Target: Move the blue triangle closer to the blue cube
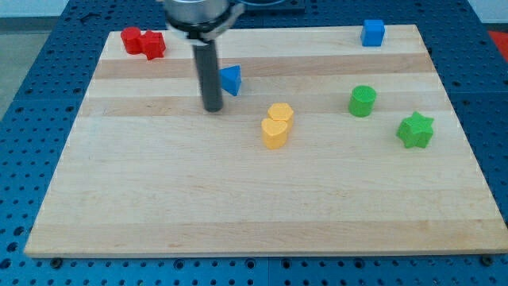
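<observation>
The dark rod's tip (213, 108) was set just left of the small blue plastic triangle (230, 80), apparently for a rightward push toward the blue plastic cube (372, 32). No claw was fitted, so no claw state could be told.

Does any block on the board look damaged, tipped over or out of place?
Nothing stands out. All blocks sit flat on the board. My tip is just left of the blue triangle; the blue cube is far right.

Two red blocks (143, 41), two yellow blocks (277, 125), green cylinder (363, 101), green star (416, 130)
</observation>
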{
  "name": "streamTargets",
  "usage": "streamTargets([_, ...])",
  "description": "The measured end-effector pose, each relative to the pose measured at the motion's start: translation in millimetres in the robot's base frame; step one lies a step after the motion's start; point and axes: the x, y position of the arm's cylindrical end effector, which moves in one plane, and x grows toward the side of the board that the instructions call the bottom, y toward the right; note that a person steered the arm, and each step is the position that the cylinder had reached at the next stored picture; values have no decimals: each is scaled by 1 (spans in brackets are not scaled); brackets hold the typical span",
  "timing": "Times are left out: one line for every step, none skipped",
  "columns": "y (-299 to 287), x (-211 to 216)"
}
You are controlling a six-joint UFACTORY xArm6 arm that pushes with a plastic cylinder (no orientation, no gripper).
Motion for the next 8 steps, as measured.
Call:
streamTargets([-32,-6])
streamTargets([-17,-31])
streamTargets([31,-57])
streamTargets([86,-81])
streamTargets([124,-101])
streamTargets([121,-102])
streamTargets([106,-85])
streamTargets([97,-64])
